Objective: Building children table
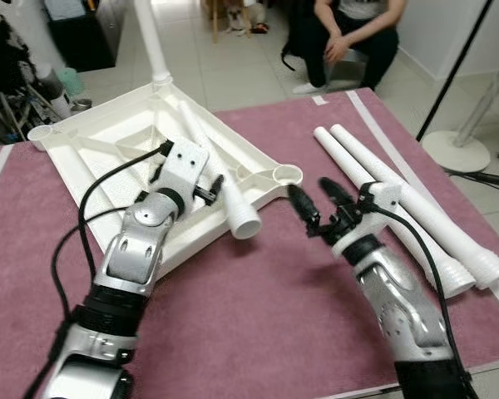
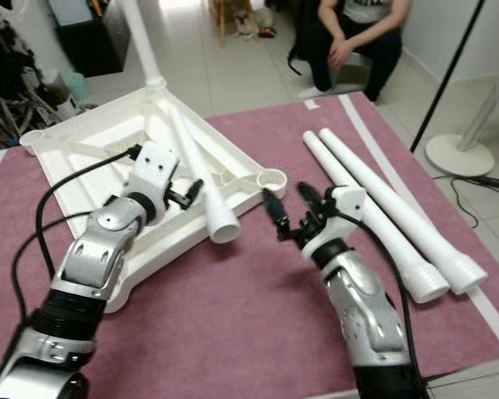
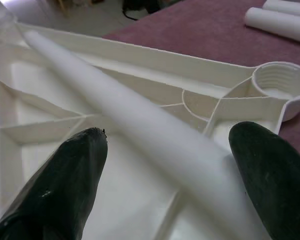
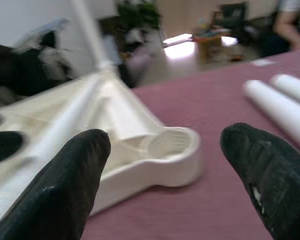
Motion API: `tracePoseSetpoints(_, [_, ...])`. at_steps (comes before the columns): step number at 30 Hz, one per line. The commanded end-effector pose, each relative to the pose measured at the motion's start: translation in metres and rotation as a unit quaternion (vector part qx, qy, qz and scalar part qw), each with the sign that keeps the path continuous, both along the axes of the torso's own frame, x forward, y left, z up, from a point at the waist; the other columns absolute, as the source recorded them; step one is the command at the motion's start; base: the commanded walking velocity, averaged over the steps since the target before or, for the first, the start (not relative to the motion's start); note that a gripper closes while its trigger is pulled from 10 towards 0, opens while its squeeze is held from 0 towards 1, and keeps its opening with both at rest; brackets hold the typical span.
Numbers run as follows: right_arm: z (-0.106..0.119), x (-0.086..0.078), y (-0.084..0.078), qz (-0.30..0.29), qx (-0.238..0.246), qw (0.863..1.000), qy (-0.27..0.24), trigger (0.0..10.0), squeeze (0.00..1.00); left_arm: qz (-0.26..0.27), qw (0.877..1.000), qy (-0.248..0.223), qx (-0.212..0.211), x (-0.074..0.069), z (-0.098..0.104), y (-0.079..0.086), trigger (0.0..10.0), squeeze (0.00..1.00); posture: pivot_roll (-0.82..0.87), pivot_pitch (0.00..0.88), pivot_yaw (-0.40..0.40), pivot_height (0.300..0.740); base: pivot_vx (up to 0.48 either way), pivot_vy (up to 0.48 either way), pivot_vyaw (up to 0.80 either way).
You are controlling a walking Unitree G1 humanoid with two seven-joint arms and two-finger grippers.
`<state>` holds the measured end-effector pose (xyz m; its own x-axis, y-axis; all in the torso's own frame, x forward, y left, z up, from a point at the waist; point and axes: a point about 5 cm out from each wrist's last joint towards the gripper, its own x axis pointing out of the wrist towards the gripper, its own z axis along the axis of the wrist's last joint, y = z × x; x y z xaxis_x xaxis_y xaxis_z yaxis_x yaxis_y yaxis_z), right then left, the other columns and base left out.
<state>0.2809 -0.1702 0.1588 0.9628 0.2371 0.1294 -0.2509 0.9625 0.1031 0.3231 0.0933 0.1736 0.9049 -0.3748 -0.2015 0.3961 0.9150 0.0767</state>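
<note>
White plastic upturned tabletop (image 1: 108, 141) on the maroon mat (image 1: 258, 307), one white tapered leg (image 1: 220, 179) lying in it; two white legs (image 1: 399, 195) to its right.

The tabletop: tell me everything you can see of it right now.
The tabletop is white, plastic-looking, lying upside down on the mauve mat, its ribbed underside facing up. Round threaded sockets sit at its corners; the near one is empty. One leg stands upright in the far corner. A loose leg lies diagonally across the ribs. The left gripper is open above that leg; the right gripper hovers open beside the empty socket.
</note>
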Motion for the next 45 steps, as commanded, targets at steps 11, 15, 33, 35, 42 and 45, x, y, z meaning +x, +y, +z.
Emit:
tracePoseSetpoints(11, [-0.003,0.014,0.012,-0.029,0.034,0.999,0.021,10.0,0.0,0.098,0.995,0.013,0.013,0.024,0.024,-0.034,10.0,0.0,-0.04,0.0,0.122,0.74,0.0,0.0,0.0])
tracePoseSetpoints(15, [-0.003,0.014,0.011,-0.036,0.036,0.998,0.02,10.0,0.0,0.122,0.992,0.014,0.04,0.028,0.019,-0.033,10.0,0.0,-0.04,0.0,0.133,0.74,0.0,0.0,0.0])
tracePoseSetpoints(33, [-0.006,0.011,0.011,-0.058,0.046,0.997,0.023,10.0,0.0,0.215,0.965,0.151,0.026,0.03,-0.025,-0.006,10.0,0.0,-0.03,0.0,0.154,0.74,0.0,0.0,0.0])
tracePoseSetpoints(35, [-0.006,0.011,0.011,-0.057,0.047,0.997,0.023,10.0,0.0,0.208,0.962,0.175,0.016,0.026,-0.032,-0.01,10.0,0.0,-0.03,0.0,0.154,0.74,0.0,0.0,0.0])
tracePoseSetpoints(42, [-0.006,0.012,0.014,-0.056,0.049,0.997,0.024,10.0,0.0,0.171,0.96,0.22,-0.001,0.017,-0.043,-0.033,7.1,0.0,-0.02,0.0,0.156,0.74,0.0,0.0,0.0])
tracePoseSetpoints(45, [-0.006,0.012,0.014,-0.056,0.049,0.997,0.024,10.0,0.0,0.171,0.961,0.218,0.0,0.017,-0.043,-0.033,7.1,0.0,-0.02,0.0,0.156,0.74,0.0,0.0,0.0])
